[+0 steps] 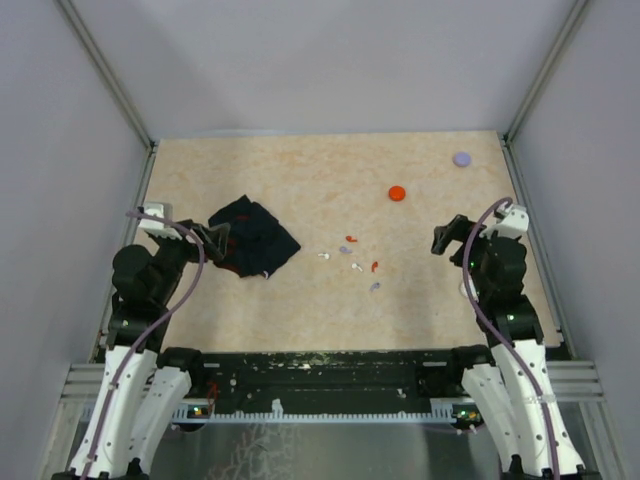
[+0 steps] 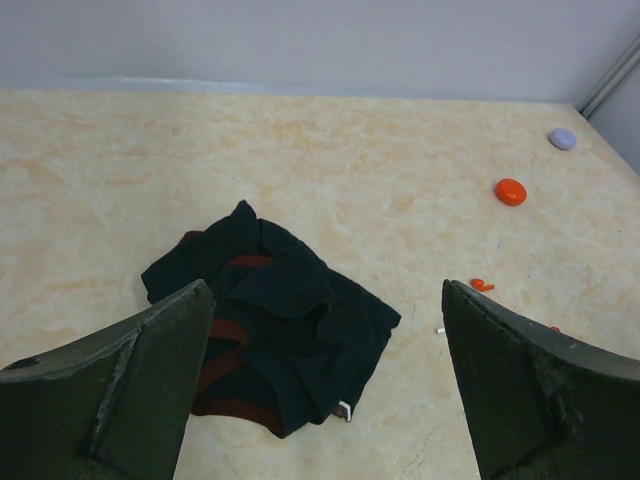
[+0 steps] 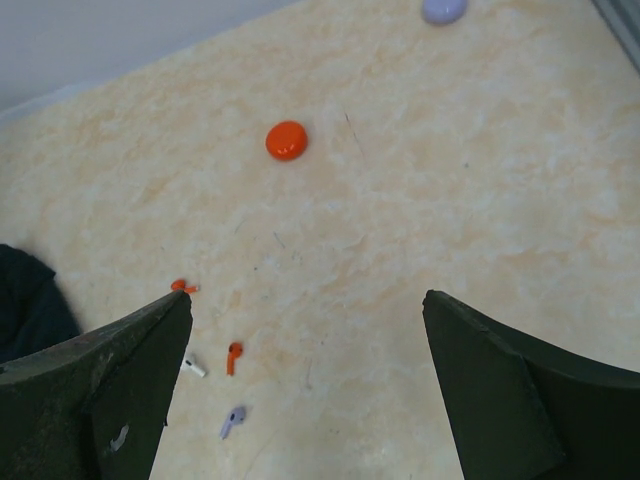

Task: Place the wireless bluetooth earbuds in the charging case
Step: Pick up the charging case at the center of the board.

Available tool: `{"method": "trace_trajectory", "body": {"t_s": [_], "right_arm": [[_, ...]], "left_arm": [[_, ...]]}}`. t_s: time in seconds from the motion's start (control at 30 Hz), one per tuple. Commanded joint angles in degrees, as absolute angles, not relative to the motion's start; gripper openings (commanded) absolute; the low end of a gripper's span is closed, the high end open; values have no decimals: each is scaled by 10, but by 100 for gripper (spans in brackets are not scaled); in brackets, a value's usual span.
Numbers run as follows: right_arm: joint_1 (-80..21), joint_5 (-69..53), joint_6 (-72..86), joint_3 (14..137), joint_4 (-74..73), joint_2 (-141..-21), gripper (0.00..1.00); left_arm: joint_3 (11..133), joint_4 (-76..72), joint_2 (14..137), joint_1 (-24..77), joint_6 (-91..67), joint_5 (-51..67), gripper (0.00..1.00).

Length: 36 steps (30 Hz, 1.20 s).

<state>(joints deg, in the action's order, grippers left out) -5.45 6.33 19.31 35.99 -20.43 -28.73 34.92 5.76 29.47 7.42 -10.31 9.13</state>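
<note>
Just right of the dark cloth (image 1: 252, 238), on the pale tabletop (image 1: 300, 170), the wireless bluetooth earbuds (image 1: 356, 266) are seen scattered as a loose cluster of tiny red, white and lavender pieces, none seated in anything. Farther right of the cloth, toward the back wall, a red disc (image 1: 397, 193) and a lavender disc (image 1: 461, 159) are found. These are judged to be charging cases, and both appear closed.

The left fingers (image 1: 218, 243) are held spread wide and empty at the cloth's left edge, so the whole cloth is set between them and the cluster. The right fingers (image 1: 447, 236) are likewise spread wide with nothing gripped, on the far side of the cluster from the cloth, with only bare tabletop intervening. The right arm is therefore judged the nearer.

From its wrist camera, a red earbud (image 3: 234, 356) and a lavender earbud (image 3: 233, 421) are shown ahead and left of the gap, each stem lying roughly along the line of approach. A leftward shift would be called for before a pinch across a stem.
</note>
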Motion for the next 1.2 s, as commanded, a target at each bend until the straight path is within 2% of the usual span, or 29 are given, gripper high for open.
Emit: {"method": "trace_trajectory", "body": {"t_s": [0.0, 0.13, 0.47, 0.93, 1.03, 1.17], "right_arm": [[-50, 75, 290, 383, -243, -314, 98], [-49, 68, 308, 376, -242, -341, 98], [-10, 184, 418, 387, -369, -446, 98], [85, 205, 436, 389, -368, -619, 98], [85, 188, 430, 398, -356, -654, 94], [85, 184, 429, 402, -351, -691, 79]], "left_arm": [[357, 82, 293, 82, -114, 87, 100], [353, 82, 288, 101, -100, 78, 100], [337, 81, 274, 157, -66, 53, 100], [335, 81, 271, 186, -43, 60, 100], [334, 80, 273, 190, -41, 59, 100], [334, 79, 276, 192, -40, 62, 100]]}}
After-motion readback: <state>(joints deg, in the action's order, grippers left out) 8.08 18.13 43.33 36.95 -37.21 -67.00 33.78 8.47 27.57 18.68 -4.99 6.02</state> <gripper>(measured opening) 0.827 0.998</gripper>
